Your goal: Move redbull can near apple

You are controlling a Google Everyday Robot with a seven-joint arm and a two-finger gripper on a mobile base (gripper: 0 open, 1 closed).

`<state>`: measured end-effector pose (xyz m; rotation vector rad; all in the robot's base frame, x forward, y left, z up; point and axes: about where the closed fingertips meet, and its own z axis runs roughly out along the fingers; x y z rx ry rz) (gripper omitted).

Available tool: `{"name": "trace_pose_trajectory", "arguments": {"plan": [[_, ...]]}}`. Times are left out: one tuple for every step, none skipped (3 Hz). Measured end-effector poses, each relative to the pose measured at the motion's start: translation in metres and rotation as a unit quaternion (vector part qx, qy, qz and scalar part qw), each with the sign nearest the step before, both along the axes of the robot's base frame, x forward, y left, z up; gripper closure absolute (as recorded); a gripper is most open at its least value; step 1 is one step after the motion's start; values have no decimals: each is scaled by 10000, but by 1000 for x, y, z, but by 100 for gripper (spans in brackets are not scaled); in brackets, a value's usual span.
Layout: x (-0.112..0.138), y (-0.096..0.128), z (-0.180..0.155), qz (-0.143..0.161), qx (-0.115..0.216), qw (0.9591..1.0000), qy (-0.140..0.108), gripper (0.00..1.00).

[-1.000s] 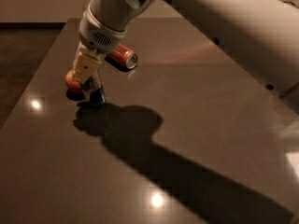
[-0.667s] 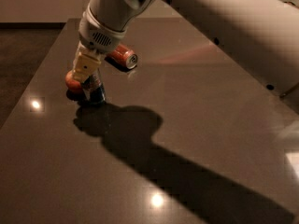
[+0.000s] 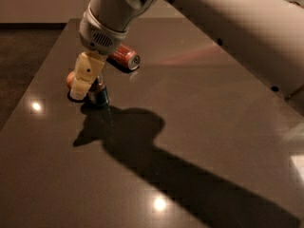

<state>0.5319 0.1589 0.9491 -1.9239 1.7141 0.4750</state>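
The redbull can (image 3: 100,96) stands upright on the dark table (image 3: 199,127) at the far left, with only its dark blue lower part showing. The apple (image 3: 71,79) sits just to its left, almost touching it and partly hidden by the gripper. My gripper (image 3: 89,93) slants down from the arm's wrist (image 3: 102,37). It is at the can, its cream-coloured end low over the table between the apple and the can. The top of the can is hidden behind it.
A red-orange soda can (image 3: 125,57) lies on its side just behind and to the right of the gripper. The table's left edge (image 3: 28,91) runs close to the apple. The arm's shadow (image 3: 142,141) falls across the table's middle.
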Motion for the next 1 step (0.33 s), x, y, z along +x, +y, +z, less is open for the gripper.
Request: {"name": "trace_pose_trajectory", "arguments": {"plan": [[0,0,0,0,0,10000,0,0]]}}
